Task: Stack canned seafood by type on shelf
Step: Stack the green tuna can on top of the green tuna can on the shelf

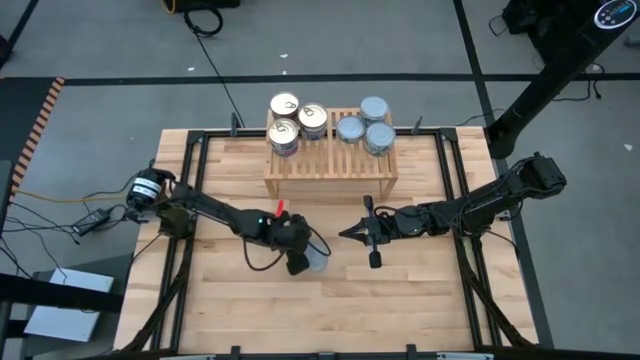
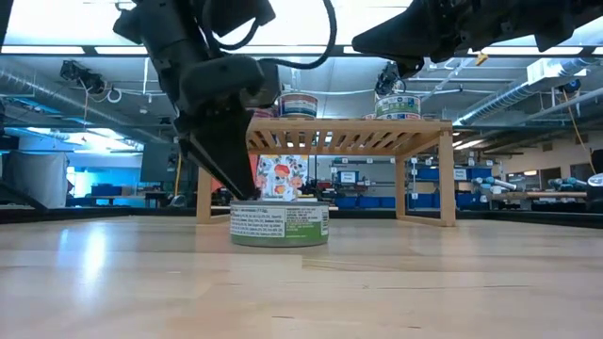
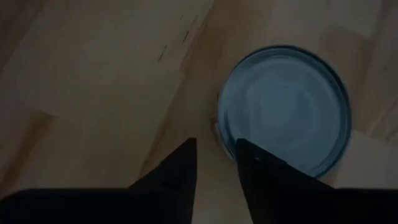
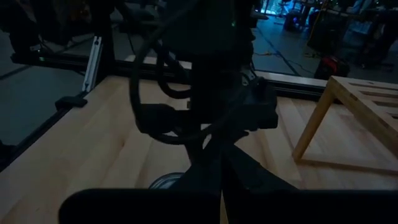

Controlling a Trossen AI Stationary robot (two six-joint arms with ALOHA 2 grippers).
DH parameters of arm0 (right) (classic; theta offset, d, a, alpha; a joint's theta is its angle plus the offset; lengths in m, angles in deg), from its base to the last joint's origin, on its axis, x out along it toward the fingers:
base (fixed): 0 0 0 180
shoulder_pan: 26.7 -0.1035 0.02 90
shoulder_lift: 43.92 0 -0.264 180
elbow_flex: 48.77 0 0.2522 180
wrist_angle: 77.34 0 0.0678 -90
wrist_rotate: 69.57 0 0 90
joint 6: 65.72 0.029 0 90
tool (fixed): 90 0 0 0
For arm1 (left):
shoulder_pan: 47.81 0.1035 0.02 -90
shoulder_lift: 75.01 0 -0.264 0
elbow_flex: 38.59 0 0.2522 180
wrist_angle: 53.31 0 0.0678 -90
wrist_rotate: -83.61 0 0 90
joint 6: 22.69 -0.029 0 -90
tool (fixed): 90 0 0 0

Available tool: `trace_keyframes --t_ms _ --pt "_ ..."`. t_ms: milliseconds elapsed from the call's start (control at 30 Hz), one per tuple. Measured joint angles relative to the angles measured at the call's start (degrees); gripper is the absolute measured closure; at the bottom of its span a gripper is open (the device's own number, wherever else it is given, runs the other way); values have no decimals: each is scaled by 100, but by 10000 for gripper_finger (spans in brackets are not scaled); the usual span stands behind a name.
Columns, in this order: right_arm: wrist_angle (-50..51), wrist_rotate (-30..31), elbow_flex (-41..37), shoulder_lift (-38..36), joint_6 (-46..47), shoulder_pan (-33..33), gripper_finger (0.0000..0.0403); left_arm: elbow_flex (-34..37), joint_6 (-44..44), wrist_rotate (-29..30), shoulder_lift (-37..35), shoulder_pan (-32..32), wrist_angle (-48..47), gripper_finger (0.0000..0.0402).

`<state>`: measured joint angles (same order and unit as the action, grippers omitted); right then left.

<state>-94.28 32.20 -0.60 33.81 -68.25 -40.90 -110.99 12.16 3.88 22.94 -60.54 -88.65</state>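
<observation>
One tin of canned seafood [image 3: 283, 112] with a blue-grey top and a green label [image 2: 280, 224] stands flat on the table in front of the shelf [image 1: 330, 165]. My left gripper [image 3: 216, 146] slants down at its rim, its fingers a little open. One finger stands over the tin's top edge and the other just outside the wall. On the shelf's slatted top stand three gold-topped tins [image 1: 285, 135] at the left and three silver-topped tins [image 1: 365, 125] at the right. My right gripper [image 1: 347, 233] hovers shut and holds nothing, to the right of the tin. My left gripper has its two fingers astride the tin's rim [image 3: 219, 127], slanting down from the table's left. Whether either finger [image 3: 261, 174] touches the tin I cannot tell. The tin rests flat on the table on its base.
Bare plank tabletop [image 1: 400, 300] lies near and to both sides of the tin. The shelf stands on legs [image 2: 203, 184] with open room beneath it. A black frame rail [image 1: 460, 200] runs along each side of the table.
</observation>
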Motion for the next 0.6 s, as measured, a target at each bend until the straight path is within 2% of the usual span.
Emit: trace_keyframes --t_ms 333,600 --pt "2 0 0 -1 -1 0 394 276 150 -516 -9 234 420 280" --pt "2 0 0 0 0 0 394 366 147 -654 -17 301 566 285"
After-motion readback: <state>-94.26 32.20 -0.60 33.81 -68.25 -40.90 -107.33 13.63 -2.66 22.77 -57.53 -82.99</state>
